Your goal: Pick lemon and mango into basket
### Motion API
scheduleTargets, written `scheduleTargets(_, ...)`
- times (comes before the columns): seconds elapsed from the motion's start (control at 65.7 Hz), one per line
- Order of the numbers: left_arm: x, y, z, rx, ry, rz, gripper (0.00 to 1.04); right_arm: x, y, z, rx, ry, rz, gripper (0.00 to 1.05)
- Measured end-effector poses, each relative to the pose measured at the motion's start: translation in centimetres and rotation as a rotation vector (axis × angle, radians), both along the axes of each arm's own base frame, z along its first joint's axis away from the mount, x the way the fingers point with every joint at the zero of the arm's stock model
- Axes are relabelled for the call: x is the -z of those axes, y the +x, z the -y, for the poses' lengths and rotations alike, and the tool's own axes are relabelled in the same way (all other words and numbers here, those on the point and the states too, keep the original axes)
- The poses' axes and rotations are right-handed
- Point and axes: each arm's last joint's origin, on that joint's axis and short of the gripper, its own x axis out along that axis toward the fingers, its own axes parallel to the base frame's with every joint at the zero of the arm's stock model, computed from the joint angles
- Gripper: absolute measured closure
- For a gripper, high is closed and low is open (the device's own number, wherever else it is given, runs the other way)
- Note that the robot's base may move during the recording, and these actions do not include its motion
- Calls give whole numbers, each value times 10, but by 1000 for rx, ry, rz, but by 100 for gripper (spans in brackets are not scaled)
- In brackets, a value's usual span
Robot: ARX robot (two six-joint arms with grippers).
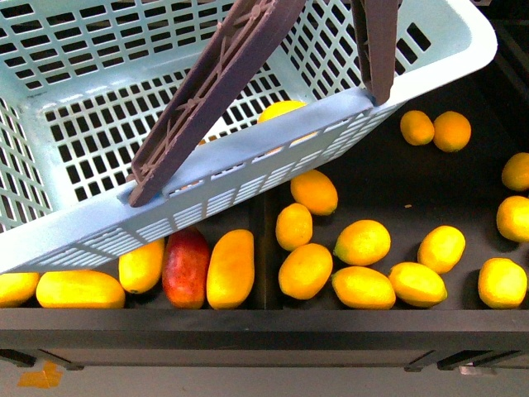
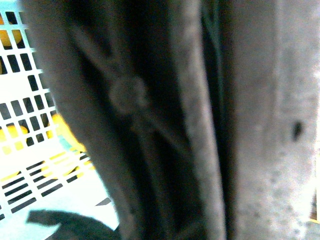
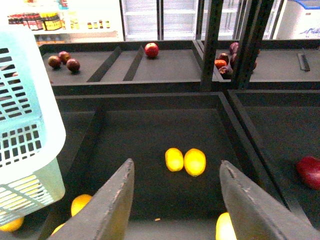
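The teal slotted basket hangs tilted over the fruit bins and fills the upper left of the front view. My left gripper is shut on its brown handle, which blurs most of the left wrist view and hides the fingers. Below the rim, a yellow-orange mango lies beside a red-blushed one. Several lemons lie in the right bin. My right gripper is open and empty above a dark bin, the basket at its side. A yellow fruit shows through the basket's slots.
More yellow mangoes lie under the basket's low edge. A divider splits the two bins. Two round yellow-orange fruits lie beyond my right fingers. Black shelf uprights and bins of red and dark fruit stand behind.
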Motion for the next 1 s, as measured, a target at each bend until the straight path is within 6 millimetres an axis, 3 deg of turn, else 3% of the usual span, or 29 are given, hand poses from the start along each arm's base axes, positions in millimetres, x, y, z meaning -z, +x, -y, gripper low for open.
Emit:
scheduleTargets(0.259,0,0,0,0,0,0,91,0,0,0,2,1,0,8)
scheduleTargets(1.005,0,0,0,0,0,1,91,1,-1,1,4,0,0,9)
